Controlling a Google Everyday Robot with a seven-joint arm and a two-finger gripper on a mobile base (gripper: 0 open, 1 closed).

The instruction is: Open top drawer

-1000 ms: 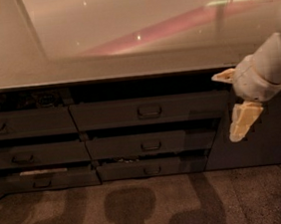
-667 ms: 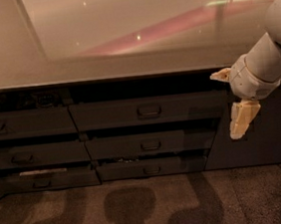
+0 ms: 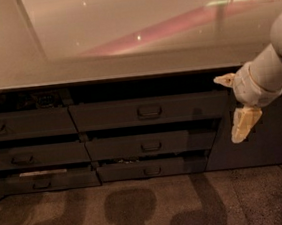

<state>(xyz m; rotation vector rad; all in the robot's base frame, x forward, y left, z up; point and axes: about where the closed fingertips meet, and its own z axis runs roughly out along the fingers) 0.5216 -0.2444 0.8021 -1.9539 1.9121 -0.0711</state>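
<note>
The top drawer (image 3: 181,108) is the wide dark grey front in the upper row, directly under the counter edge. It has a small loop handle (image 3: 149,111) at its middle. My gripper (image 3: 235,102) hangs just off the drawer's right end, level with its front and well to the right of the handle. Its cream fingers (image 3: 245,123) are spread apart with nothing between them, so it is open. The pale arm comes in from the right edge.
A glossy countertop (image 3: 123,41) overhangs the drawers. A narrower drawer (image 3: 26,124) sits left of the top drawer. Two lower rows of drawers (image 3: 151,145) lie beneath, and the bottom left one (image 3: 42,181) shows a pale strip. A dark panel (image 3: 274,140) stands right, above carpet (image 3: 151,209).
The forearm has swung to a flatter angle at the right edge. The gripper has stayed almost in place beside the drawer's right end.
</note>
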